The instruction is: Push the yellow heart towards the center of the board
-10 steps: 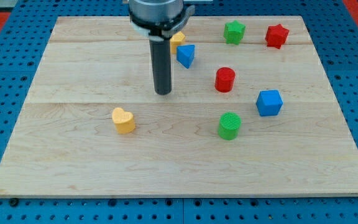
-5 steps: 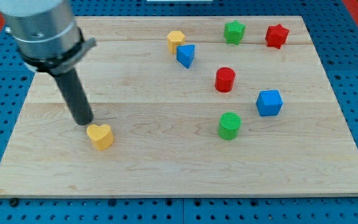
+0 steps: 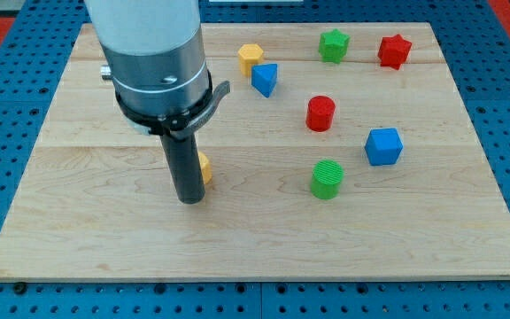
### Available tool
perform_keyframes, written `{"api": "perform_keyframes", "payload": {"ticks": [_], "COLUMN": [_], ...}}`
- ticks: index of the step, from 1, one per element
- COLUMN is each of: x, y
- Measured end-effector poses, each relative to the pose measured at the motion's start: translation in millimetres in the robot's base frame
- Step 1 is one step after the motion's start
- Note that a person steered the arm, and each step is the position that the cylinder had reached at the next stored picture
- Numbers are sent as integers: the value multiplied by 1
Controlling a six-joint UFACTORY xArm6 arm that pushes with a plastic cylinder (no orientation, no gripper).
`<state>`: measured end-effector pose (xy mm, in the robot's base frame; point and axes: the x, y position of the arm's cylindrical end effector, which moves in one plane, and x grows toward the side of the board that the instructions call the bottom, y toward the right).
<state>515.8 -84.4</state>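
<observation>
**A:** Camera view — where was the yellow heart [image 3: 204, 167]?

**B:** Left of the board's middle, almost wholly hidden behind the dark rod. Only a sliver of yellow showed at the rod's right edge, so its heart shape could not be made out.

**A:** And my tip [image 3: 189, 199]?

**B:** It rested on the wooden board [image 3: 264, 239] just below and left of that sliver, right against it as far as could be told. The arm carried no claw, so there was nothing open or closed to report.

**A:** What lay around them?

**B:** To the right, well apart, stood a green cylinder [image 3: 327, 178], with a blue cube [image 3: 383, 146] beyond it and a red cylinder [image 3: 320, 113] above. Toward the view's top sat a blue triangular block [image 3: 265, 79] just beside a yellow hexagonal block [image 3: 251, 58]. Farther right along the top were a green star [image 3: 333, 45] and a red star [image 3: 394, 50], near each other but apart.
</observation>
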Motion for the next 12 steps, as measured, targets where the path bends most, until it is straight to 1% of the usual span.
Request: {"api": "perform_keyframes", "payload": {"ticks": [1, 3, 4, 5, 6, 7, 8, 9, 10, 11, 12], "x": [-24, -47, -51, -73, -101, -135, -148, -151, -143, -151, -151], "y": [-19, -29, 4, 20, 20, -32, -23, 71, 98, 55, 40]}}
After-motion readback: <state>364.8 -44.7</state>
